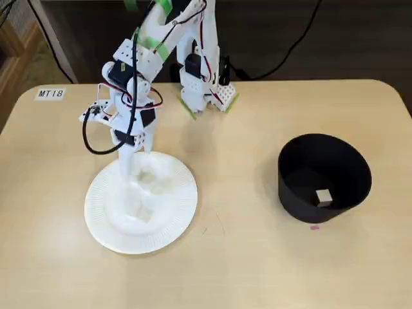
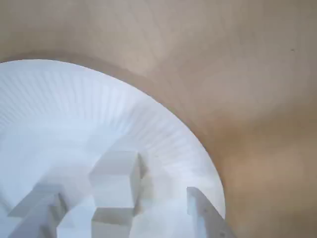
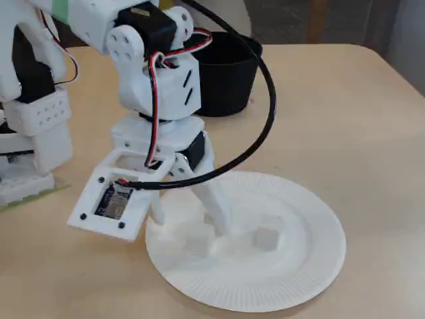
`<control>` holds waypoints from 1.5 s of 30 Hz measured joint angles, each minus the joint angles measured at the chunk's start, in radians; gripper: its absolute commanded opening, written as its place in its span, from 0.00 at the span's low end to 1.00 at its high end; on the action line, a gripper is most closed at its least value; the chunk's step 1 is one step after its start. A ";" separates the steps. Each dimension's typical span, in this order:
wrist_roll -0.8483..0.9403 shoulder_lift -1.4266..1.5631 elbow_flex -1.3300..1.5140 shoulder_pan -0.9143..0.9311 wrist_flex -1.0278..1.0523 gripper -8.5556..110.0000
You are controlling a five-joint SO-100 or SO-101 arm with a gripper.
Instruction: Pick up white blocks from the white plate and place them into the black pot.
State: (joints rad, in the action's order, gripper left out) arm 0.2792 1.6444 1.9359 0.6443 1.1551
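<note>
The white plate (image 1: 103, 222) lies on the wooden table at the left of a fixed view, and shows in the wrist view (image 2: 74, 94) and a fixed view (image 3: 312, 266). White blocks lie on it: one (image 2: 116, 178) sits between my fingers, and another (image 3: 265, 238) lies to the right. My gripper (image 3: 189, 219) is open, with its tips down on the plate around the block (image 3: 196, 246). The black pot (image 1: 296, 193) stands at the right with one white block (image 1: 324, 197) inside.
The arm's base (image 1: 206, 84) is fixed at the table's far edge. A label reading MT18 (image 1: 50, 93) is stuck at the far left corner. A small pink mark (image 1: 314, 226) lies in front of the pot. Bare table separates plate and pot.
</note>
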 measured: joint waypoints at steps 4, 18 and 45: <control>-0.017 -0.052 -0.021 -0.017 -0.018 0.31; -0.089 -0.163 -0.081 -0.051 -0.229 0.05; -0.479 0.690 0.288 -1.190 -0.637 0.05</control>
State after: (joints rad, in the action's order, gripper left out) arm -0.1994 2.3347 2.2243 -0.5461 0.5185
